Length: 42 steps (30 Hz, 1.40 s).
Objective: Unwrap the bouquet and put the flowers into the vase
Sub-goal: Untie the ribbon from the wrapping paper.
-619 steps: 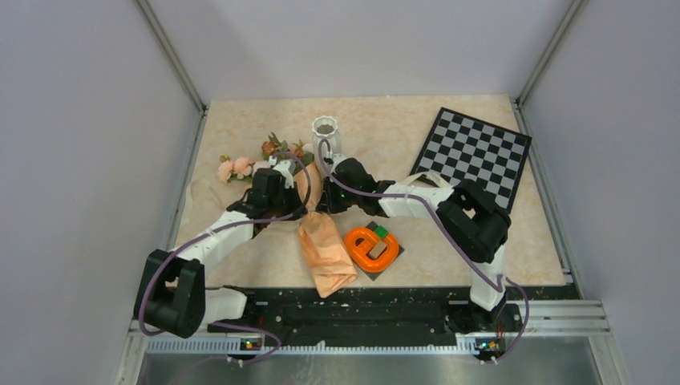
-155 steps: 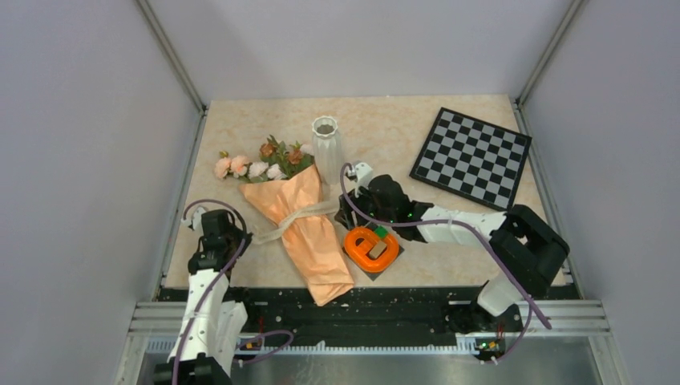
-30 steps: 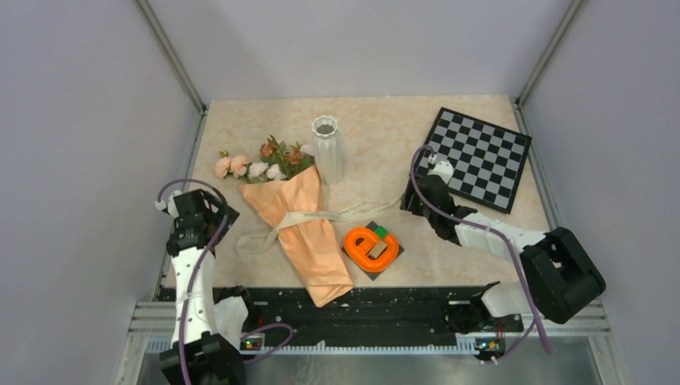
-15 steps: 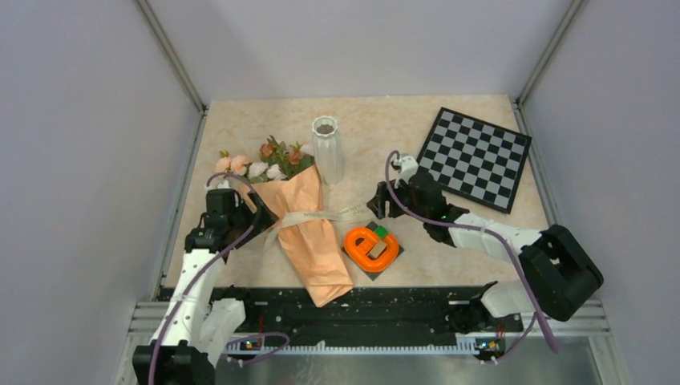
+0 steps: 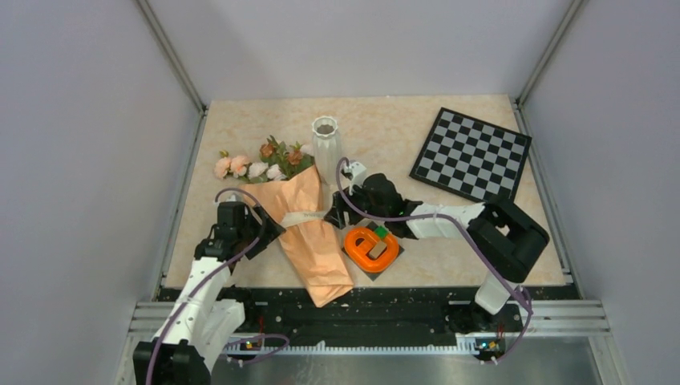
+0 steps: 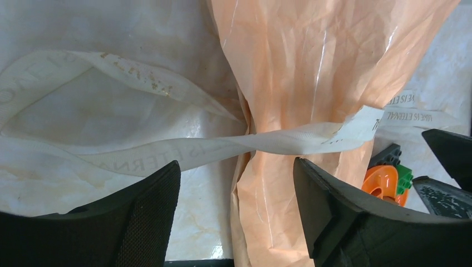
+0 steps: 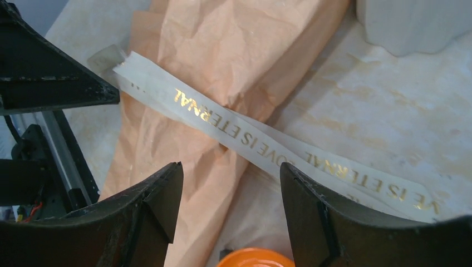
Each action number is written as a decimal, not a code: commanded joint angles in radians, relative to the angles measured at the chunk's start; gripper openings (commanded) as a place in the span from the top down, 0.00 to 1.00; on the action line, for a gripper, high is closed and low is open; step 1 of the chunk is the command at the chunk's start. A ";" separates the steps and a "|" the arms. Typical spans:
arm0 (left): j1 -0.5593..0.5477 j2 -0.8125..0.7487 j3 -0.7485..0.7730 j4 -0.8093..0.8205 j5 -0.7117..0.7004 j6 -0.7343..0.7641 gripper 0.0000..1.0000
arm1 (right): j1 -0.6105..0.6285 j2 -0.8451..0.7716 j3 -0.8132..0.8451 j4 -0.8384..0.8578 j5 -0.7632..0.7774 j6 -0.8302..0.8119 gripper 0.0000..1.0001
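Flanking the bouquet, left fingers spread empty, right fingers spread empty.

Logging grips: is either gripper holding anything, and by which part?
Nothing is held. The left gripper and right gripper both stand open above the loose ribbon of the bouquet.

- bouquet wrap: peach paper, crinkly, mostly matt w/ a faint sheen on the creases
- ribbon: cream woven cloth, matt, w/ shiny gold print
- vase: white, ribbed, matt; ceramic or plastic, can't tell tbh
- bench: marble-look top, smooth, slight gloss
- left fingers: black plastic, fine grainy texture, matt
- orange ring: smooth glossy plastic
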<state>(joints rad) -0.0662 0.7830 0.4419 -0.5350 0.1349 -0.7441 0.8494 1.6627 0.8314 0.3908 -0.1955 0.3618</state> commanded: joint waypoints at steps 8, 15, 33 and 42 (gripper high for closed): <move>-0.002 0.021 -0.002 0.089 -0.070 0.006 0.12 | 0.053 0.191 0.243 0.017 -0.043 0.022 0.34; -0.001 0.053 -0.007 0.110 -0.079 0.027 0.21 | 0.060 0.273 0.312 -0.026 -0.015 0.028 0.35; 0.000 0.081 0.035 0.073 -0.125 0.034 0.83 | 0.068 0.191 0.246 -0.080 0.141 0.052 0.61; 0.007 0.061 0.108 -0.013 -0.210 0.048 0.91 | 0.065 0.088 0.189 -0.107 0.191 0.052 0.91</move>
<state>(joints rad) -0.0658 0.8612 0.4908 -0.5133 -0.0269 -0.7094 0.9070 1.8305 1.0370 0.2745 -0.0399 0.4129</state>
